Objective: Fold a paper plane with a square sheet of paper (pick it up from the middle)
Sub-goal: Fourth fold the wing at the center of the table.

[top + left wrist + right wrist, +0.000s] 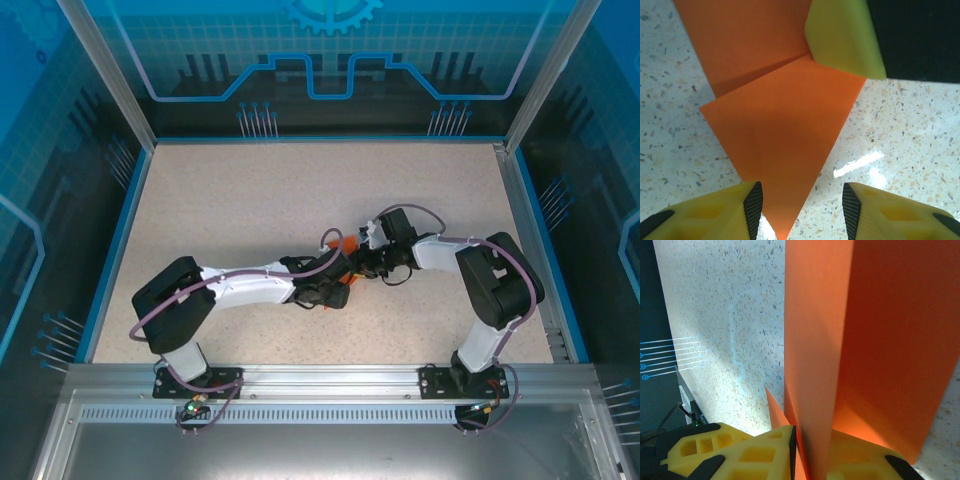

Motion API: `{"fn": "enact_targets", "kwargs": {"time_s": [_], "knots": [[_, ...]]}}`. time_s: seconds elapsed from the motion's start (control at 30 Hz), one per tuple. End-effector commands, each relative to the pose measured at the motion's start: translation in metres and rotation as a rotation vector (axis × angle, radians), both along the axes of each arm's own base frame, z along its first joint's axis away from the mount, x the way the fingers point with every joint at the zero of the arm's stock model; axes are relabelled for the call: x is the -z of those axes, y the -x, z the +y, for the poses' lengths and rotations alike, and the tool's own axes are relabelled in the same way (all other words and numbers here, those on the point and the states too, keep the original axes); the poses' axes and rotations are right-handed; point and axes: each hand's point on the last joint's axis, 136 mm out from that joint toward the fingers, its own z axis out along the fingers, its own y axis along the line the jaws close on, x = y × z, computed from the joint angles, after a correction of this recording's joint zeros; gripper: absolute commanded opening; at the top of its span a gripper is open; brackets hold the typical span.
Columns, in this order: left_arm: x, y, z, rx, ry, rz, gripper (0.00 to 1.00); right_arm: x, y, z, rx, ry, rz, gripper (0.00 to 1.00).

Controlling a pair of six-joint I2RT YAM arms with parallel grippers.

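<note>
The orange square sheet of paper point(780, 135) is folded into a creased pointed shape and lies on the speckled table, its tip between my left gripper's fingers. My left gripper point(802, 200) is open just above the tip, touching nothing. One yellow finger point(840, 35) of the right gripper sits at the sheet's far edge. In the right wrist view my right gripper point(812, 442) is shut on the paper point(875, 340), whose flaps stand up from the jaws. From above, both grippers point(335, 290) point(366, 262) meet at mid-table, with a bit of orange paper point(348, 246) showing between them.
The speckled table point(250, 190) is bordered by a blue rim and glass walls point(330, 60). A metal rail point(320, 385) carrying both arm bases runs along the near edge. The arms' cables loop close over the paper.
</note>
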Motion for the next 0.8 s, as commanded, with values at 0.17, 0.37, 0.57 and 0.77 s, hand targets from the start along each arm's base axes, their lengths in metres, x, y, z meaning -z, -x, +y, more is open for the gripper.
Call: {"fn": "enact_targets", "kwargs": {"time_s": [0.17, 0.37, 0.57, 0.77], "knots": [[0.0065, -0.0010, -0.0078, 0.060, -0.103, -0.037, 0.48, -0.0080, 0.0008, 0.0051, -0.010, -0.003, -0.007, 0.20], [0.0101, -0.0032, -0.0001, 0.039, -0.170, -0.070, 0.48, -0.0101, -0.0018, 0.0061, -0.017, 0.003, -0.008, 0.21], [0.0093, -0.0048, 0.0004, 0.045, -0.191, -0.091, 0.41, -0.0109, -0.0032, 0.0067, -0.018, 0.002, -0.011, 0.21], [0.0100, -0.0042, -0.0013, 0.058, -0.196, -0.099, 0.29, -0.0089, -0.0025, 0.0059, -0.017, 0.009, -0.005, 0.21]]}}
